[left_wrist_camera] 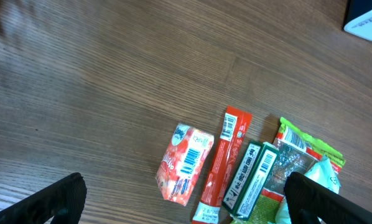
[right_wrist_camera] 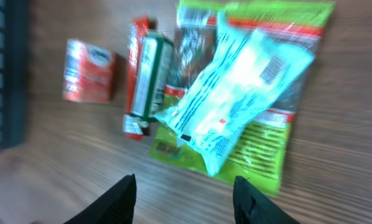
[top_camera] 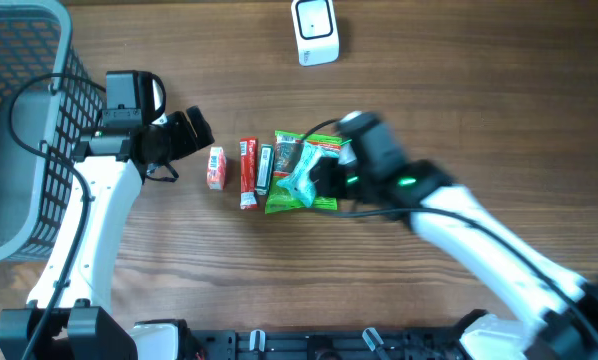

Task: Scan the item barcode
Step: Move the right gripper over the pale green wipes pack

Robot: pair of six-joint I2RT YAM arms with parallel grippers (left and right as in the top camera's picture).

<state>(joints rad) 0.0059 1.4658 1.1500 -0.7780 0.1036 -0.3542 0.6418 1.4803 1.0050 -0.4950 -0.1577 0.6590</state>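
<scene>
Several items lie in a row mid-table: a small red carton (top_camera: 215, 167), a red stick pack (top_camera: 248, 172), a green box (top_camera: 264, 170) and a green packet (top_camera: 319, 152) with a light blue pouch (top_camera: 300, 182) on top. The pouch (right_wrist_camera: 236, 99) shows a barcode near its upper end. My right gripper (right_wrist_camera: 185, 190) hovers over the pouch's right side, open, with nothing between its fingers. My left gripper (left_wrist_camera: 185, 190) hangs wide open just to the left of the carton (left_wrist_camera: 183, 163), holding nothing. The white scanner (top_camera: 316, 31) stands at the table's far edge.
A grey mesh basket (top_camera: 19, 130) takes up the far left. The left arm (top_camera: 99, 220) runs along the basket's right side. The right arm (top_camera: 479, 240) reaches in from the lower right.
</scene>
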